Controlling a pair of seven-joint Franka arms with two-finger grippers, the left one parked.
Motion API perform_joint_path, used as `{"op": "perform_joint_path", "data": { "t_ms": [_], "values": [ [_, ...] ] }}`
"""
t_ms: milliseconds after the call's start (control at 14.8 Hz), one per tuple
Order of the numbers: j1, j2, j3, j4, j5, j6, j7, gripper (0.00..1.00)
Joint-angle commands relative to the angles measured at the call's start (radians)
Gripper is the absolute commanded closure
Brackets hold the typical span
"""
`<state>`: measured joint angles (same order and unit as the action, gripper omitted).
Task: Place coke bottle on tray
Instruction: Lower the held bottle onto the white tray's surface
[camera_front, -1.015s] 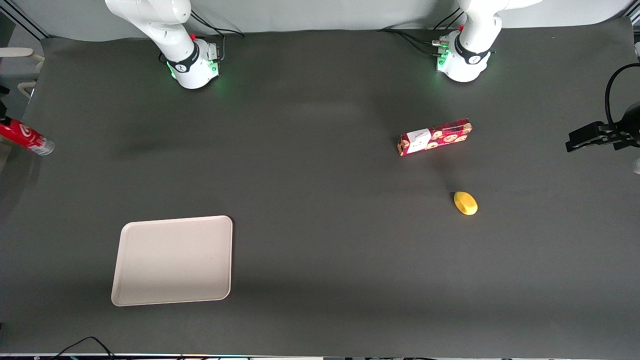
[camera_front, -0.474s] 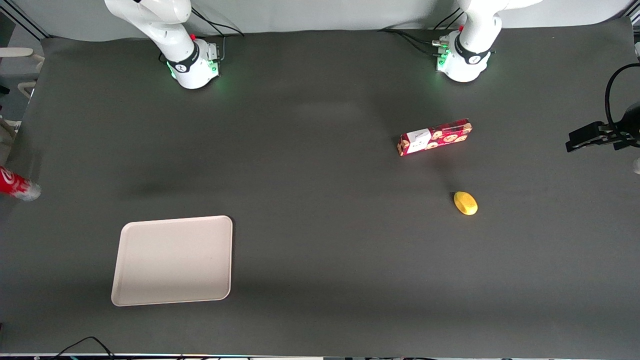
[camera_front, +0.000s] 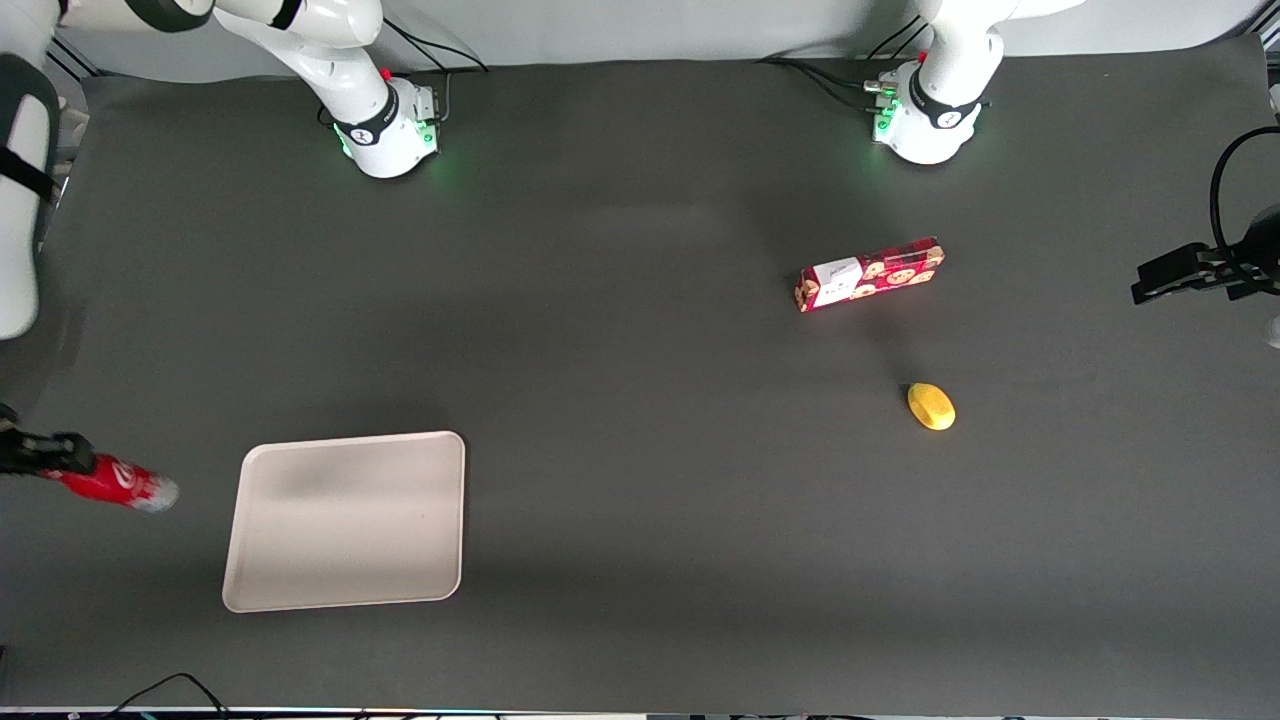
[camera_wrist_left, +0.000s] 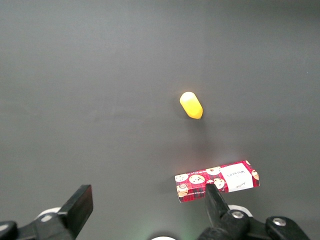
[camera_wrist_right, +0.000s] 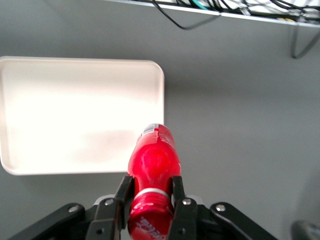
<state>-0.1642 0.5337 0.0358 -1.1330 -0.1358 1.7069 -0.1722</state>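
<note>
The coke bottle (camera_front: 112, 483) is a small red bottle with a silvery base, held in the air at the working arm's end of the table, beside the tray and apart from it. My right gripper (camera_front: 62, 460) is shut on its neck just below the red cap; in the right wrist view the fingers (camera_wrist_right: 123, 192) clamp the bottle (camera_wrist_right: 153, 162) on both sides. The beige tray (camera_front: 345, 520) lies flat on the dark table, nearer the front camera; it also shows in the right wrist view (camera_wrist_right: 75, 110) below the bottle's base.
A red cookie box (camera_front: 869, 274) and a yellow lemon-like object (camera_front: 930, 406) lie toward the parked arm's end; both show in the left wrist view, box (camera_wrist_left: 216, 181) and yellow object (camera_wrist_left: 191, 105). Cables (camera_wrist_right: 200, 12) run along the table's front edge.
My gripper has carried the bottle along the working arm's end of the table toward the front camera, from level with the cookie box to beside the tray.
</note>
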Motion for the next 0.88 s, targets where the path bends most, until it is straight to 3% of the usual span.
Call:
{"op": "perform_joint_path", "data": {
  "t_ms": [0, 203, 812],
  "values": [
    [-0.006, 0.139, 0.059, 0.073, 0.012, 0.095, 0.085, 1.0],
    [-0.011, 0.23, 0.062, 0.07, 0.013, 0.19, 0.025, 1.0],
    [-0.02, 0.281, 0.058, 0.044, 0.001, 0.192, -0.009, 1.0]
  ]
}}
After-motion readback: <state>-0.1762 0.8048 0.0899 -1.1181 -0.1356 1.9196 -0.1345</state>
